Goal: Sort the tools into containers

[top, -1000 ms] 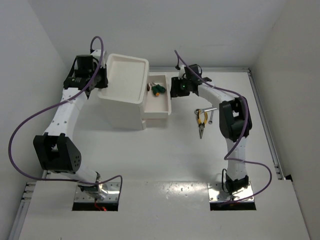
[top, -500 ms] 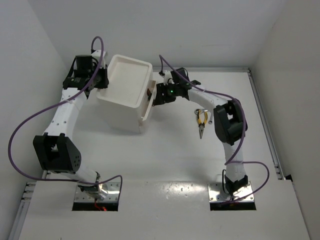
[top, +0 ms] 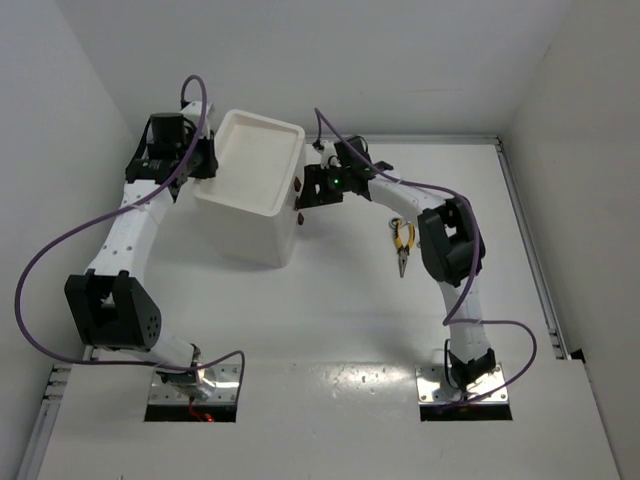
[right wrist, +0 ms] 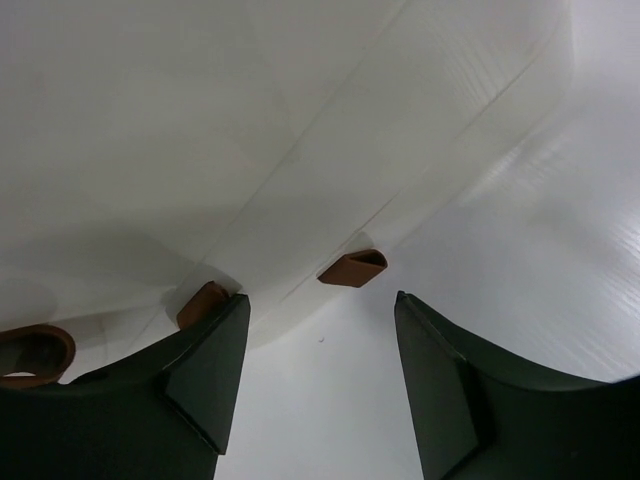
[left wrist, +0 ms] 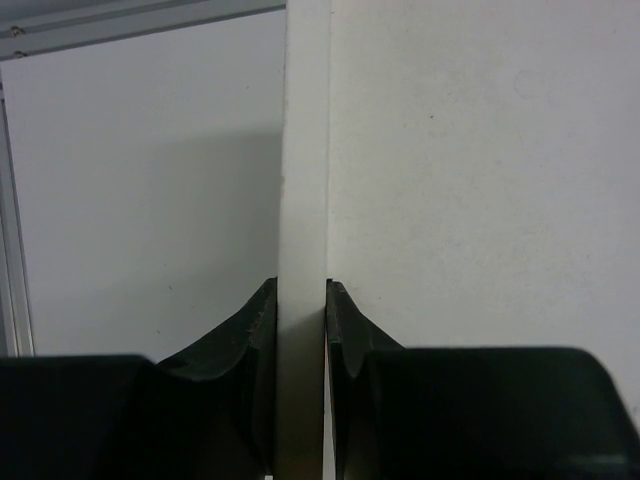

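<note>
My left gripper is shut on the left rim of the large white bin, which sits tilted. That rim runs straight between the fingers in the left wrist view. My right gripper is pressed up against the large bin's right wall. Its jaws stand open over white plastic, with small brown pieces just ahead and nothing between the fingers. I cannot pick out the smaller bin in the top view. The yellow-handled pliers lie on the table to the right.
The right arm's elbow hangs just right of the pliers. White walls close the table at the back and on both sides, and a rail runs along its right edge. A purple cable loops off the left arm.
The right gripper swung left from the smaller bin's right rim to the large bin's wall, and its jaws widened. The smaller bin went with it and dropped from plain view. The large bin stayed tilted.
</note>
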